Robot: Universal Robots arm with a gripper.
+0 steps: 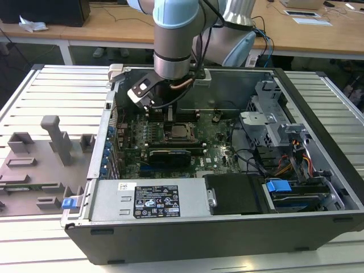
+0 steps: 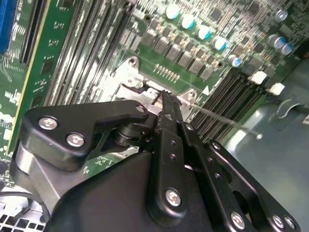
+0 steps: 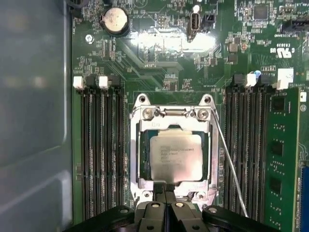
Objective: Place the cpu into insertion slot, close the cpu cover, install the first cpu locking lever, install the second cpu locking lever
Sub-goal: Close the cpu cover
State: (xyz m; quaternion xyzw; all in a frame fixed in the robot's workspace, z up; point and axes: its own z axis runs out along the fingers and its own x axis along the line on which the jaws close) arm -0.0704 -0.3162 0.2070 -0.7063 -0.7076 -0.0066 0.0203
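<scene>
Your work surface is a table of ribbed silver aluminium slats under bright, even light. On it, at the exterior view's left, lies a grey moulded fixture tray. Behind the table you have 2 pale wooden desks on white legs. The one at the exterior view's right carries white papers, the other a dark box. The floor beneath them is dark.

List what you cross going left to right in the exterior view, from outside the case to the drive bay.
grey fixture block on the table → blue tabs along the case's left wall → cpu on the green board → metal drive cage
</scene>
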